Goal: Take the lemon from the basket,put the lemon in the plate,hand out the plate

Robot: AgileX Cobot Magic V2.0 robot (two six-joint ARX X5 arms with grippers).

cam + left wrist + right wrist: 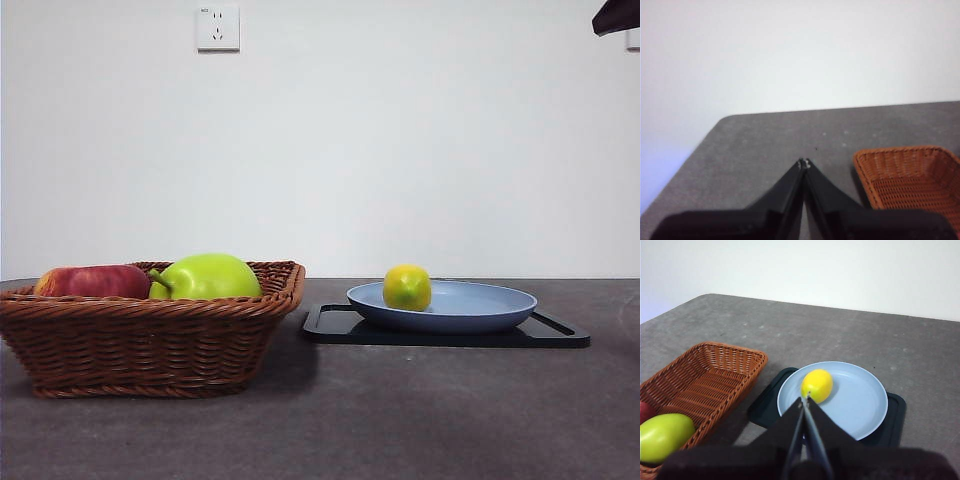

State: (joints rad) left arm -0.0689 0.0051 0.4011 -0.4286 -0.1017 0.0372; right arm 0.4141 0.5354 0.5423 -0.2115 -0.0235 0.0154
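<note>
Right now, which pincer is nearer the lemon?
Right. The right pincer is shut, held high and back from the plate; the left pincer is shut, off beyond the basket.

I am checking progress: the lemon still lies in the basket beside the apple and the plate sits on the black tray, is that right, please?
Not quite: the lemon lies on the plate, not in the basket, as the front and right wrist views show. The plate does sit on the black tray.

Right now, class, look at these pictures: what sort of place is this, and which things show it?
Probably a plain indoor test room, not a home kitchen: a bare grey table, a blank white wall with only a socket, and fruit staged in a basket beside a plate on a black tray.
</note>
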